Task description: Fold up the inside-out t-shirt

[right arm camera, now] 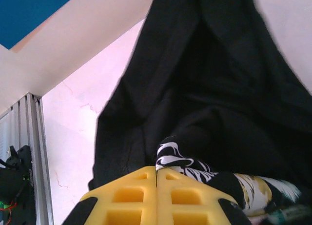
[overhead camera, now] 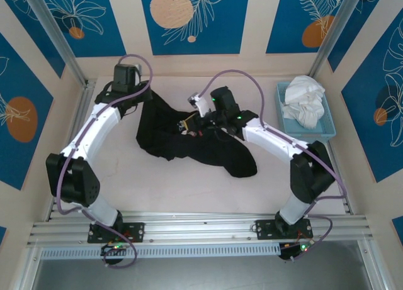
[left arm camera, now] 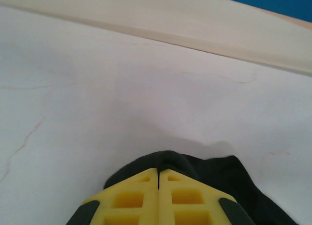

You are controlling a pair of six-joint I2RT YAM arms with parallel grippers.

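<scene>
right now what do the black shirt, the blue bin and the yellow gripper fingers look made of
The black t-shirt looks like soft matte knit cloth, likely cotton: it slumps in loose folds. The blue bin is probably rigid, smooth plastic: straight thin walls, even colour. The left gripper's fingers look like matte yellow moulded or printed plastic with hollow cells; the exact material is unclear.

The white table (overhead camera: 189,189) carries the crumpled black t-shirt (overhead camera: 164,131) and a blue bin (overhead camera: 284,114).
</scene>
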